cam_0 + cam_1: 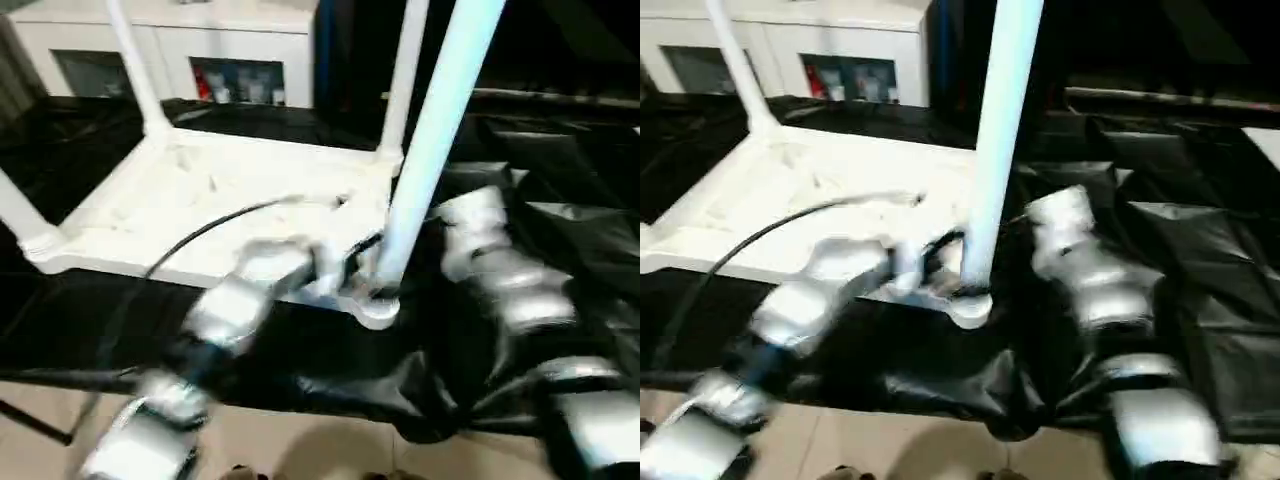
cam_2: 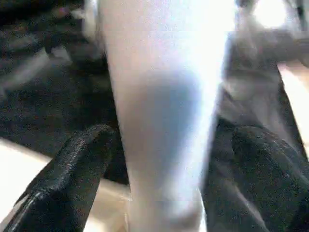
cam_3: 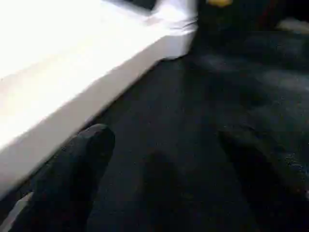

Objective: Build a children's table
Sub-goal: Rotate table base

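Silver forearms [image 1: 235,300] frame your work; left gripper [image 2: 164,159] straddles the near-corner leg [image 1: 430,150] unclenched, right gripper [image 3: 159,164] spread empty beside the upturned tabletop [image 1: 200,200] on the desk; next, check seating.

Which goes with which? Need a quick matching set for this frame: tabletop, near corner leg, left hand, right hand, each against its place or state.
Column 1:
1. tabletop
2. near corner leg
3. left hand
4. right hand

Column 2:
A. open, over bare black sheet beside the tabletop's edge
B. standing upright in a corner socket
C. lying underside up on the black sheet
D. open, fingers either side of the leg

Pairs: 1-C, 2-B, 3-D, 4-A
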